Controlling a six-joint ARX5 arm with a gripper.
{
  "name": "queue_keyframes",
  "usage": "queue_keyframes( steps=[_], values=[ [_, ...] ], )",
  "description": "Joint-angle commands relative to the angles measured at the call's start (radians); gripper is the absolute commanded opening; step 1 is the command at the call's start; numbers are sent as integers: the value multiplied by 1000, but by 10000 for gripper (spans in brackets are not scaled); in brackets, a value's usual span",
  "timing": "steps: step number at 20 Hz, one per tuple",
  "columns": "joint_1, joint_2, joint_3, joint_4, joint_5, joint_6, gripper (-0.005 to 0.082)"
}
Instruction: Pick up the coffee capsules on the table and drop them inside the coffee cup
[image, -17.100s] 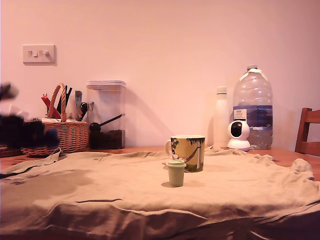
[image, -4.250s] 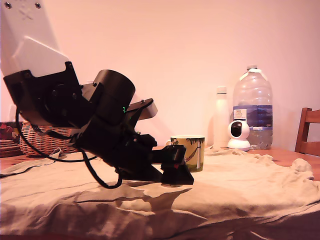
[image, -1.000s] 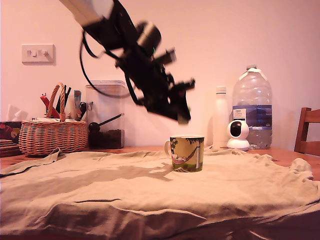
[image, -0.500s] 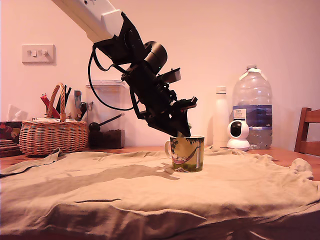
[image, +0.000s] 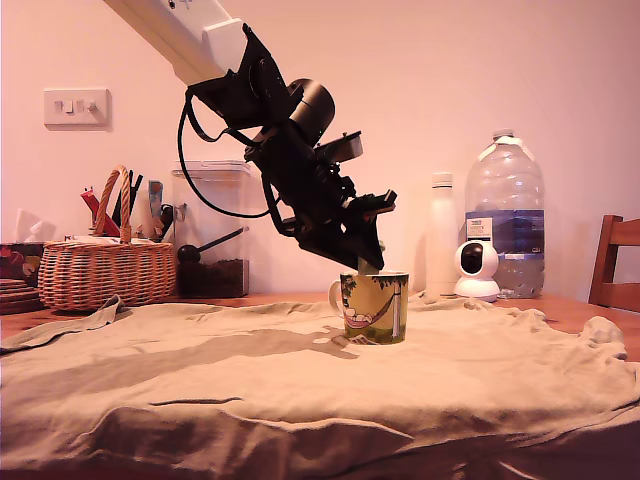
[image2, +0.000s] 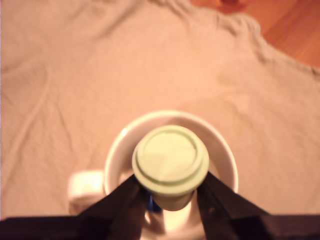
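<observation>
Capsule and cup are the pair that matter: the pale green capsule (image2: 170, 165) sits pinched between the two dark fingers (image2: 122, 200) of the gripper (image2: 169, 192), directly over the white mouth of the coffee cup (image2: 222, 155), a little below the middle of the wrist frame. Its flat rimmed end faces the wrist camera and its tapered body points away, down toward the cup's interior, so its long axis runs roughly along the line into the opening. A small patch of dark blue shows just beneath it, inside the cup, which may be the other capsule, though too little is visible to be sure.

In the exterior view the gripper (image: 368, 262) hangs at the centre of the frame, its tip just above the dark rim of the coffee cup (image: 375, 308); a sliver of the pale green capsule (image: 368, 264) shows there between fingers and rim. The jaws are closed only as far as the capsule's width, gripping its sides below the rim.

The relation the release depends on looks favourable: the capsule lies within the circle of the cup's mouth from above, slightly toward the near wall. Letting go from here would likely drop it inside.

Around the cup spreads the rumpled beige cloth (image: 200, 370); a white bottle (image: 442, 235) and large water jug (image: 506, 215) stand at the right of the exterior frame, a wicker basket (image: 95, 272) at the left.
</observation>
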Motion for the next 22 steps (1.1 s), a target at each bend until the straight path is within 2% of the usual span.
queue_keyframes(
  steps=[1, 6, 8, 11, 13, 17, 21, 22],
  values=[
    [-3, 10, 12, 13, 1, 5, 614],
    [-3, 9, 12, 13, 4, 5, 619],
    [-3, 7, 16, 10, 4, 5, 577],
    [-3, 1, 42, -20, 5, 6, 416],
    [-3, -13, 77, -61, 22, 10, 268],
    [-5, -93, 97, -111, 21, 29, -27],
    [-5, -194, 96, -156, 14, 36, -23],
    [-5, -218, 96, -168, 3, 52, -23]
  ],
)
